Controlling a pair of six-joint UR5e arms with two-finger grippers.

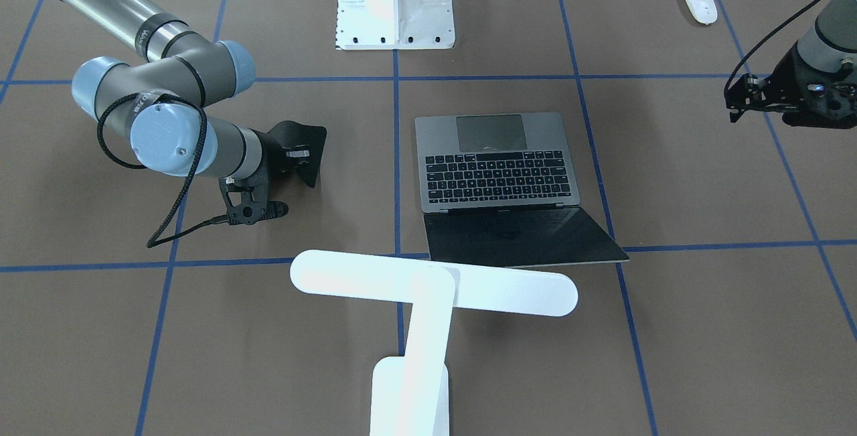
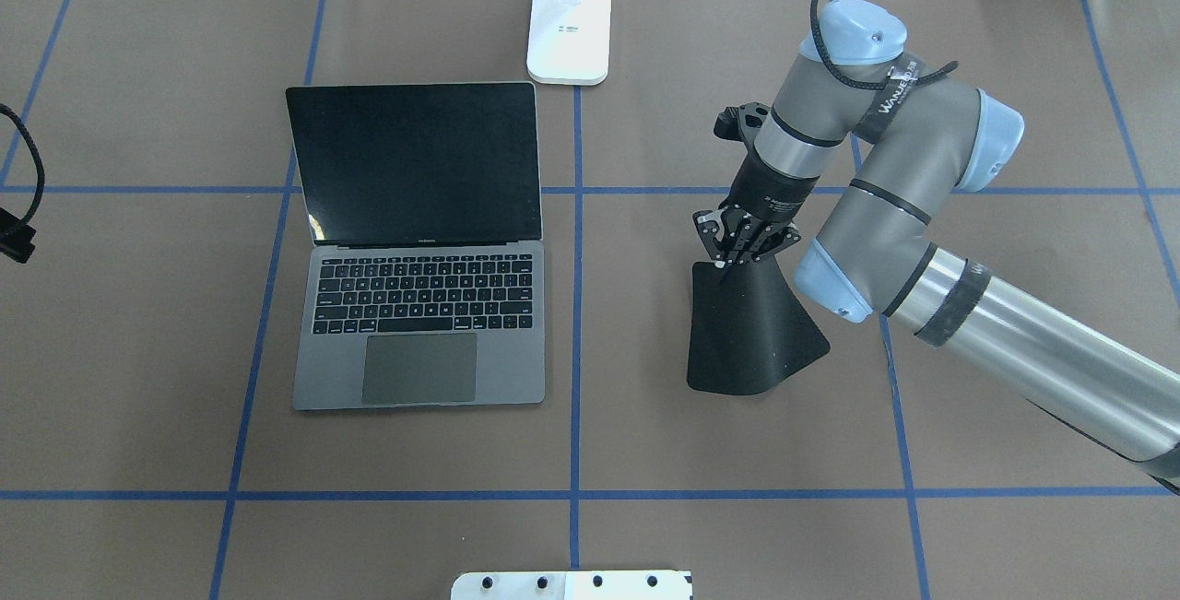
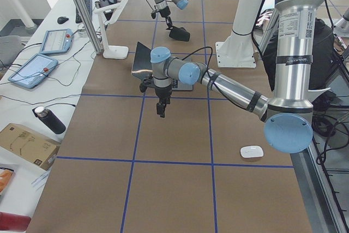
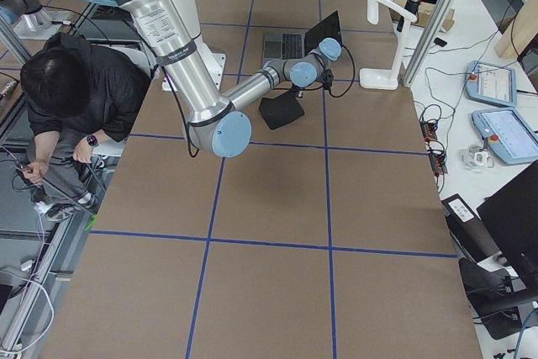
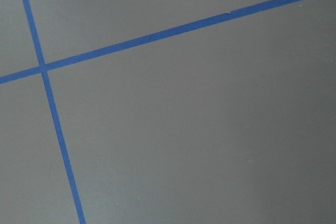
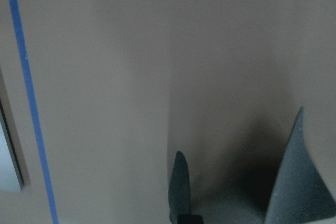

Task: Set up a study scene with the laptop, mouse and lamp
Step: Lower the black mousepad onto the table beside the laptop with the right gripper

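The laptop (image 2: 417,250) lies open on the brown table (image 2: 737,452). It has a dark-grey deck, black keys and a wide trackpad toward the robot, and a glossy black screen tilted back. The lamp (image 1: 428,302), white and T-shaped with a flat round-ended bar, stands just behind the laptop's screen. Right of the laptop and apart from it, the right gripper (image 2: 728,259) pinches the raised edge of a curling black mat (image 2: 751,342). The small white oval mouse (image 1: 699,5) lies well to the laptop's left, nearer the robot. The left gripper (image 3: 161,112) hangs left of the laptop; it is open and empty.
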